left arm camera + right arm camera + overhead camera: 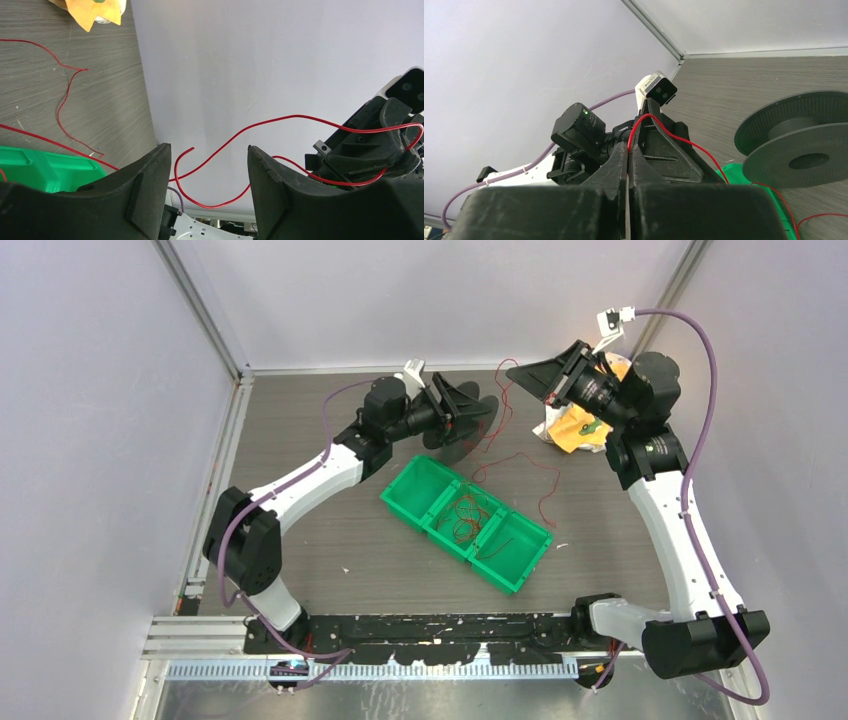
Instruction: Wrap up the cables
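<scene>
The cables (290,116) are red against a table (380,560) of dark grey-brown wood grain, and the tray (412,488) in the middle is bright green. The spool (804,137), the left tool (209,148) and the right tool (629,155) are matte black. The arms (310,480) are white with black joints and purple hoses (611,99), and the bag (575,428) at the far right is yellow-orange with white.
</scene>
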### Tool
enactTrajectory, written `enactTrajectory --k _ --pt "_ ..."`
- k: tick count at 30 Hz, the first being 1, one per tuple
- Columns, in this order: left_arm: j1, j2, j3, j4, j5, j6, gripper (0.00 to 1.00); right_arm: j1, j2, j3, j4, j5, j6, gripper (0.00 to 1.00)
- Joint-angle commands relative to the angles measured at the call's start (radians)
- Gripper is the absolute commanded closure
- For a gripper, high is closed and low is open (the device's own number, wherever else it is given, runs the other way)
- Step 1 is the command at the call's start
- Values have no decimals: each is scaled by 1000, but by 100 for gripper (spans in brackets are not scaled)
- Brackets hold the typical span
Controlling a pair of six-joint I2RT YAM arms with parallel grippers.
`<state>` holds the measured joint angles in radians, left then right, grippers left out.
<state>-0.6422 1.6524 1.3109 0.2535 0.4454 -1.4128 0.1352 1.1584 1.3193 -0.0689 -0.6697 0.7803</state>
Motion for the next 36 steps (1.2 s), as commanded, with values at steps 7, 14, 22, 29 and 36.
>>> enactTrajectory --k 7,14,22,29,36 --pt "-9 -35 7 -7 12 12 50 -3 -20 -7 18 18 -18 100" --pt "-15 -17 0 24 36 -9 59 -2 -22 -5 16 22 -20 99" --pt "-15 -9 20 38 40 -10 78 -2 -20 2 1 30 -33 99" --pt "-14 -15 10 36 39 1 99 -2 -21 -8 -4 34 -33 99" --pt "7 -78 75 -187 -40 173 100 -2 -19 6 -67 48 -62 99"
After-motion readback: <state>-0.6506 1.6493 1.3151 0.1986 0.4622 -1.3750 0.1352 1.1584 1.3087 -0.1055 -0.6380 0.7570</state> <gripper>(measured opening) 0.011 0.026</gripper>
